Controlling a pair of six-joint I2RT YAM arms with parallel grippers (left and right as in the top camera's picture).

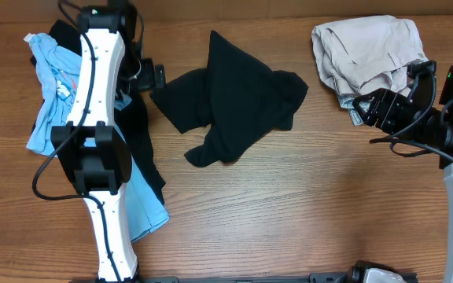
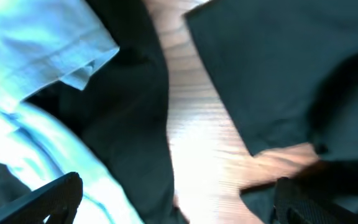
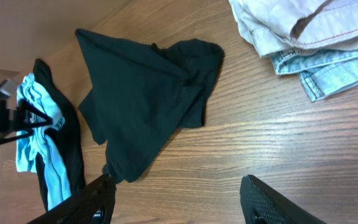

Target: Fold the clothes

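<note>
- Down at the lower edge of the overhead view, the left arm (image 1: 101, 149) stretches up across the light blue T-shirt (image 1: 44, 118). The right arm (image 1: 415, 110) reaches in from the right edge.
- Left jaws stand wide apart and hold nothing, above a bare strip of worktop (image 2: 197, 143) between two dark garments.
- Right jaws are likewise apart and empty, hovering over bare wood near the beige pile.
- Mid-frame, a black shirt (image 1: 230, 98) lies crumpled, alone on the wood.
- At the left, the blue T-shirt lies bunched over a second black garment (image 1: 144, 149).
- Farthest, in the upper right, a folded beige piece (image 1: 368, 47) rests on a pale denim piece (image 3: 334, 65).
</note>
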